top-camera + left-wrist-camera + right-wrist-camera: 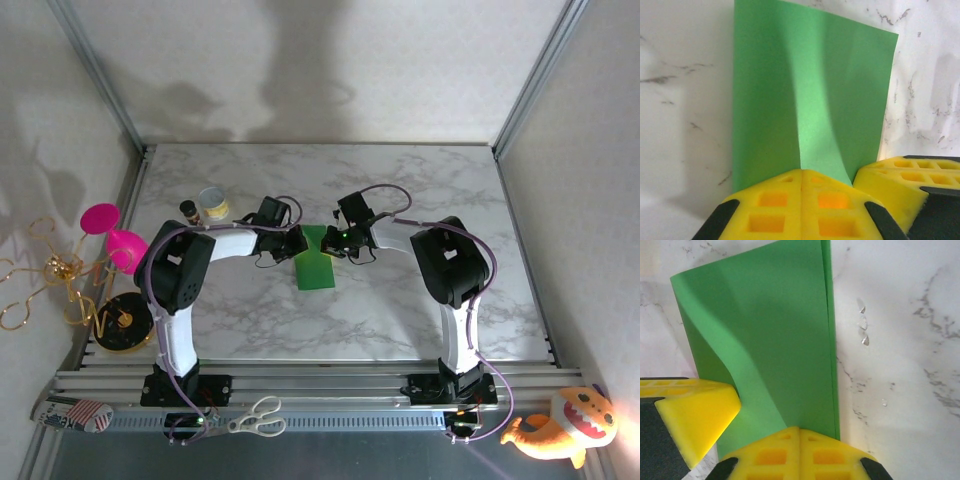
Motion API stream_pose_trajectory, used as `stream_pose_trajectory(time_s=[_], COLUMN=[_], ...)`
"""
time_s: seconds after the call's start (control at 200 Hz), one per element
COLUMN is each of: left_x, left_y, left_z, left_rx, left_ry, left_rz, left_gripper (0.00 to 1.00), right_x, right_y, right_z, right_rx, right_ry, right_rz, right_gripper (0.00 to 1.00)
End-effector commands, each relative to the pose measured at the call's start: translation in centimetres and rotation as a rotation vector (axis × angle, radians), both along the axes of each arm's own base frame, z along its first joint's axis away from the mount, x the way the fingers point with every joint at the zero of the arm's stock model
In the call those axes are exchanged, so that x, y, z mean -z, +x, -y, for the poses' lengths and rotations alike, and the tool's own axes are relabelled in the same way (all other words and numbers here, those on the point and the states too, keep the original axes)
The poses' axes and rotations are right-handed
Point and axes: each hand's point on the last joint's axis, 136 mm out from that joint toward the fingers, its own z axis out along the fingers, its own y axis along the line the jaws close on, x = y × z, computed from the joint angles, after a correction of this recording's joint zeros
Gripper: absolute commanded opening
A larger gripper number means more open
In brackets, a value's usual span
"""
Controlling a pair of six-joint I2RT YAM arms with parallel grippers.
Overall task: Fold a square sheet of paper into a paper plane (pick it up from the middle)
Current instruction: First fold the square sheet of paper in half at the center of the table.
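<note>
In the left wrist view, the left gripper (801, 176) sits at the bottom centre of the frame, its yellow pads (771, 201) pressed together with no gap, pinching the green sheet of paper (810, 90) partway along its length. The right gripper (900, 172) pokes in at the lower right, just beside it. In the right wrist view the right gripper (799, 432) is likewise clamped partway along the sheet at the bottom centre, and the left gripper (695, 412) enters from the lower left. The paper rises from both grips toward the top of each frame, with a soft curved ridge running through it, and its right edge in the right wrist view shows two layers lying together. From above, the two grippers (297, 243) (335, 240) meet partway along the paper (316, 270), which lies as a narrow rectangle near the middle of the marble table (420, 190). A tin can (212, 205) and a dark bottle (187, 210) stand to the upper left. A pink bowl (125, 248) is at the left edge, scissors (258, 416) are at the bottom, and an orange plush fish (560, 428) is at the lower right.
</note>
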Motion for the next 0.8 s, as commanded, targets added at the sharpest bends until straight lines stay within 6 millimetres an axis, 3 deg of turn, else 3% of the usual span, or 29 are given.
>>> stream_pose_trajectory(time_s=[0.0, 0.095, 0.19, 0.366, 0.476, 0.621, 0.796], left_x=[3.2, 2.8, 0.8, -4.0, -5.6, -4.4, -2.3], left_y=[-0.4, -0.2, 0.7, 1.8, 1.8, 2.0, 3.2], left_z=[-5.3, -7.2, -7.1, -3.5, -0.7, 1.1, -0.3], left_rx=[-0.099, -0.137, -0.133, -0.072, -0.022, 0.003, -0.052], left_ry=[0.122, 0.120, 0.090, -0.060, -0.117, -0.109, -0.052], left_rz=[-0.052, -0.049, -0.010, 0.080, 0.113, 0.093, 0.078], left_gripper=[0.00, 0.00, 0.00, 0.00, 0.01, 0.01, 0.02], right_x=[11.6, 11.6, 11.6, 11.5, 11.5, 11.5, 11.6], right_y=[-6.7, -6.6, -6.6, -6.4, -6.3, -6.3, -6.7], right_z=[10.9, 11.0, 11.0, 11.0, 10.9, 10.8, 11.0], right_rx=[0.056, 0.057, 0.057, 0.053, 0.053, 0.054, 0.039], right_ry=[-0.519, -0.529, -0.529, -0.531, -0.529, -0.525, -0.532], right_rz=[-0.232, -0.227, -0.228, -0.226, -0.224, -0.226, -0.228], right_gripper=[0.02, 0.02, 0.02, 0.02, 0.02, 0.02, 0.02])
